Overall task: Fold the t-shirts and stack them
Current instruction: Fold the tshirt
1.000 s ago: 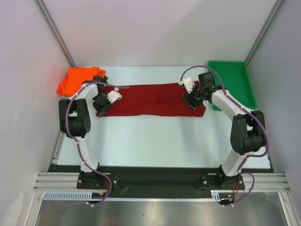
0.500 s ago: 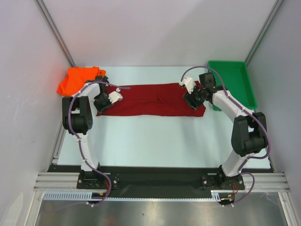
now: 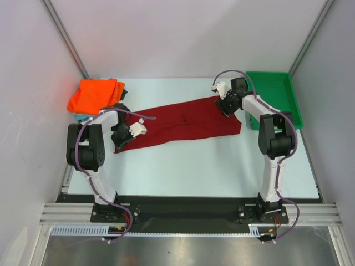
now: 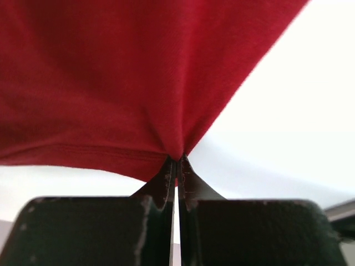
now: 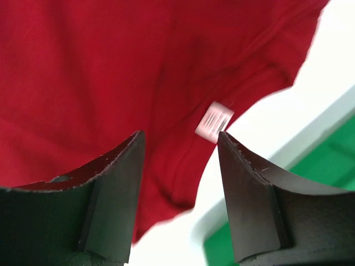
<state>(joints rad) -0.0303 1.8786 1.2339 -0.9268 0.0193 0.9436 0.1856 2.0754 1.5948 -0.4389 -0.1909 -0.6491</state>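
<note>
My left claw [image 4: 176, 162] was pinched together on the hem of the dark red cloth t-shirt [image 3: 183, 119]; from above I couldn't see its tips. My right claw [image 5: 180, 134] stood apart at the label corner. Both arms reached forward, the shirt slanting across the pale surface [image 3: 183, 160].

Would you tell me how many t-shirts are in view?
3: a maroon t-shirt spread mid-table, an orange t-shirt folded back-left, a teal t-shirt peeking beneath it; more may be hidden.
</note>
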